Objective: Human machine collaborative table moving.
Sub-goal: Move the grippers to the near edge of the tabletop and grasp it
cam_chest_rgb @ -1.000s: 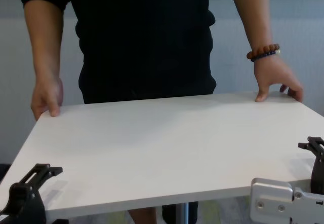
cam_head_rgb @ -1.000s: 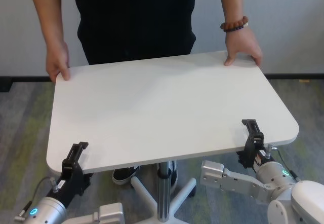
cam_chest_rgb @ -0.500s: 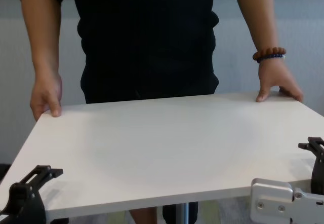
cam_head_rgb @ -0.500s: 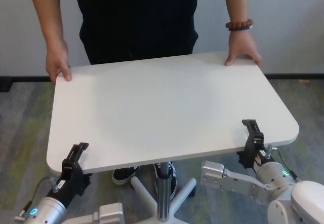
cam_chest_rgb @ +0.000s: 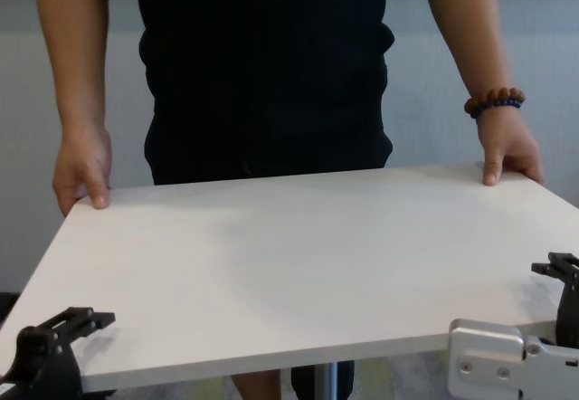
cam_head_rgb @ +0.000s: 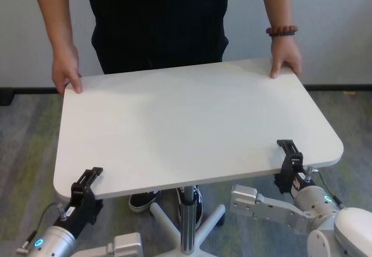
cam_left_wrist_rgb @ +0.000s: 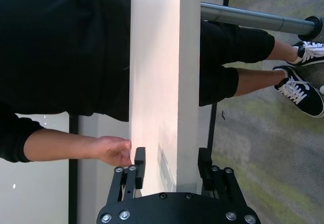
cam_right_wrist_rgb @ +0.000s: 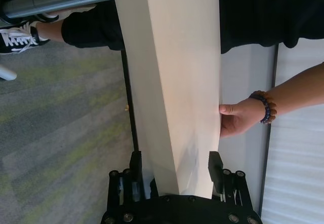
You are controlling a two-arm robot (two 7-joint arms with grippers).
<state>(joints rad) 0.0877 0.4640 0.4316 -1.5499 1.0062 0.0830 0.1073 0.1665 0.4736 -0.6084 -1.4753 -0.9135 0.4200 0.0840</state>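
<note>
The white table (cam_head_rgb: 192, 117) stands between me and the human (cam_head_rgb: 157, 18), who holds its two far corners, with a beaded bracelet (cam_head_rgb: 281, 31) on the wrist at the right. My left gripper (cam_head_rgb: 88, 178) straddles the near-left edge. In the left wrist view this left gripper (cam_left_wrist_rgb: 171, 155) has one finger over the top and one under it, close to the board. My right gripper (cam_head_rgb: 289, 155) straddles the near-right edge. The right wrist view shows the right gripper (cam_right_wrist_rgb: 175, 158) with a small gap beside the board. Both are open around the table edge.
A silver pole (cam_head_rgb: 186, 222) on a white star-shaped base (cam_head_rgb: 215, 216) carries the tabletop. The human's dark sneakers (cam_left_wrist_rgb: 304, 89) stand near the pole on grey-green carpet. A pale wall runs behind the human.
The upper fingers of both grippers have come down closer to the tabletop. The human's braceleted hand has slid outward along the far edge to the corner.
</note>
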